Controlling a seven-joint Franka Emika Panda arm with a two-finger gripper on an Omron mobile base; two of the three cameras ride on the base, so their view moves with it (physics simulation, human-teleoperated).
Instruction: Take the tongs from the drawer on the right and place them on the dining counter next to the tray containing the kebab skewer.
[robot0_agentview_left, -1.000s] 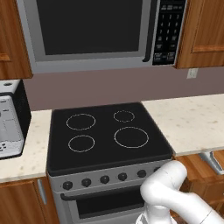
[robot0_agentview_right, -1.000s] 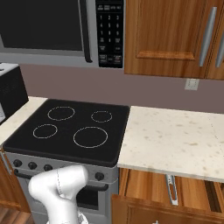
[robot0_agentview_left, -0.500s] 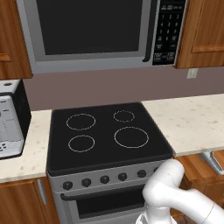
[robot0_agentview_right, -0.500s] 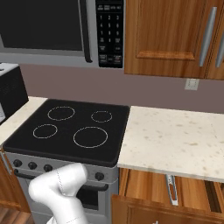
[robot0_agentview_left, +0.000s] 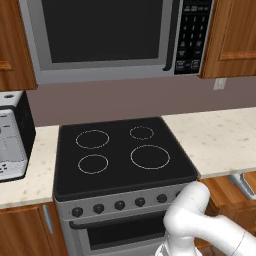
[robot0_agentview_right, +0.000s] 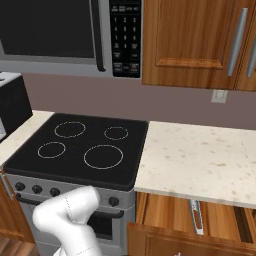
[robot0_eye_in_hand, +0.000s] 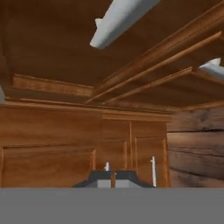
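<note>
The drawer (robot0_agentview_right: 165, 216) stands pulled open under the beige counter to the right of the stove. The tongs (robot0_agentview_right: 196, 218) lie inside it, slim and light grey, pointing front to back. In the left base view the drawer (robot0_agentview_left: 223, 191) and one end of the tongs (robot0_agentview_left: 242, 183) peek out at the right edge. My white arm bends low in front of the oven. My gripper (robot0_eye_in_hand: 112, 179) is shut with nothing between its tips, facing brown cabinet doors with silver handles. The dining counter and the tray are out of view.
A black stove (robot0_agentview_left: 122, 155) sits centre, under a microwave (robot0_agentview_left: 107, 37). A toaster (robot0_agentview_left: 12, 137) stands on the left counter. A beige counter (robot0_agentview_right: 200, 160) runs right of the stove, under wooden wall cabinets (robot0_agentview_right: 200, 42). A pale grey bar (robot0_eye_in_hand: 118, 19) crosses the hand view's top.
The arm's elbow has shifted slightly in front of the oven. The tongs and drawer have not moved, and the gripper stays shut.
</note>
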